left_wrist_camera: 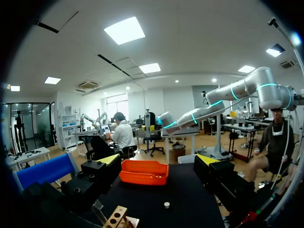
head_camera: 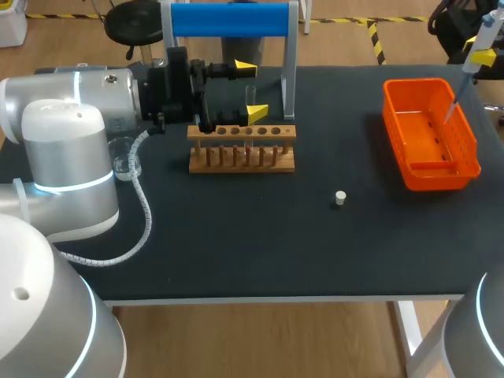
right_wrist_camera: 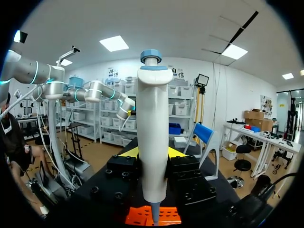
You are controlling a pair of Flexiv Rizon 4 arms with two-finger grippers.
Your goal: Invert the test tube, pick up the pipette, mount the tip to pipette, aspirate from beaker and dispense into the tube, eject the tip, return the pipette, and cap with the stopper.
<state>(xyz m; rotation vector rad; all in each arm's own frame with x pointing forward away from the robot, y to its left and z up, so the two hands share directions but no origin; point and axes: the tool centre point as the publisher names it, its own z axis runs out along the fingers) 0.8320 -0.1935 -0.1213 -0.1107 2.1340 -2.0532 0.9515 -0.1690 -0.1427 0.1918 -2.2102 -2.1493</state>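
White stopper lying on desk, well apart from wooden rack. Left claw just behind rack, fingers spread wide, holding nothing; glass tube between them. Right claw clamped on pipette, lower end over orange basket.

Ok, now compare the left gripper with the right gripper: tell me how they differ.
The left gripper is open, its fingers wide apart; the right gripper is shut on the pipette. The left gripper is beside the wooden rack; the right gripper is over the orange basket, with the pipette pointing down toward it. Both have yellow tips.
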